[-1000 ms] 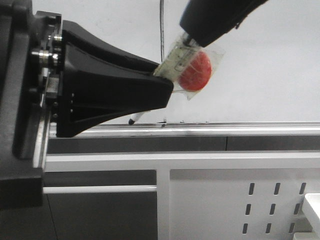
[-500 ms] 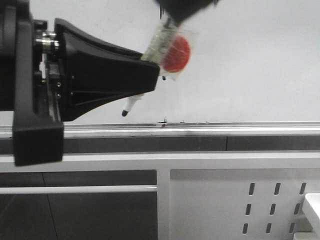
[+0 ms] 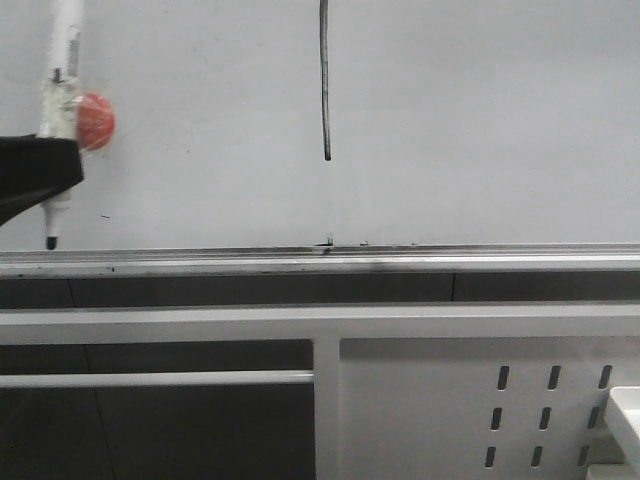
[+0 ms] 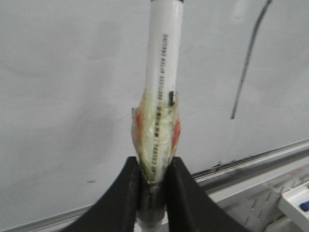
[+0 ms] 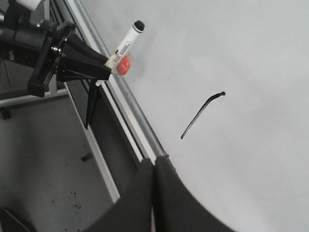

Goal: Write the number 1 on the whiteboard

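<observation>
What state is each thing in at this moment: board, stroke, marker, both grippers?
Pale glossy whiteboard: upright, marked.
Thin dark vertical stroke, the number 1: drawn, slightly wavy.
White marker pen with red taped pad: gripped, tip off the board.
Left gripper: shut on the pen.
Right gripper: shut, empty.

whiteboard: showing as a smooth, pale grey-white sheet with a soft gloss.
tray rail: reading as silver metal, brushed, catching a bright streak of light along its edge.
number 1: lying as thin, matt, dark ink on the board.
marker: showing a smooth white plastic barrel with black print, wrapped midway in crinkled, shiny clear tape over a red piece.
left gripper: showing as black plastic with a dull sheen.
right gripper: looking like matt black plastic.
slotted panel: appearing as white painted metal, smooth.
</observation>
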### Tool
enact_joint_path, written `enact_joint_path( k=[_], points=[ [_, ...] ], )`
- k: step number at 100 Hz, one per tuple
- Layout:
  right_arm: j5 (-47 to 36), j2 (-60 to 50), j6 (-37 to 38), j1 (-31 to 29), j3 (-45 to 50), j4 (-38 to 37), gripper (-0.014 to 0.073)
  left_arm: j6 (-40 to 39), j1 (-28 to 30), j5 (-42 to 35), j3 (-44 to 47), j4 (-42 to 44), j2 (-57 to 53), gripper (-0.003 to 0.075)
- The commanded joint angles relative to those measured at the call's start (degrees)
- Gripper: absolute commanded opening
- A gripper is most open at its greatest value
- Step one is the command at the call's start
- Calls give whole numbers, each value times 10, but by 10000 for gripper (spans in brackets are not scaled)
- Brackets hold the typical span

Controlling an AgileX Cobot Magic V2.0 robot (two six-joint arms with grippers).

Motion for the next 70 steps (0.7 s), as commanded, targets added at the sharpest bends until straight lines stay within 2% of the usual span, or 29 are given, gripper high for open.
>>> enact_joint_path(
  k=[1, 15, 38, 70],
  points=[
    [-52, -14, 23, -1, -16, -20, -62, 2, -1, -97, -1, -31, -10, -20],
    [-84, -17, 63, -1, 2, -60, -59, 5, -1, -100, -2, -41, -9, -20],
    [-162, -17, 80, -1, 54, -62, -59, 10, -1, -136, -8, -52, 53, -20],
    [-161, -17, 80, -1, 56, -62, -59, 8, -1, -136, -49, -91, 89, -20]
  ],
)
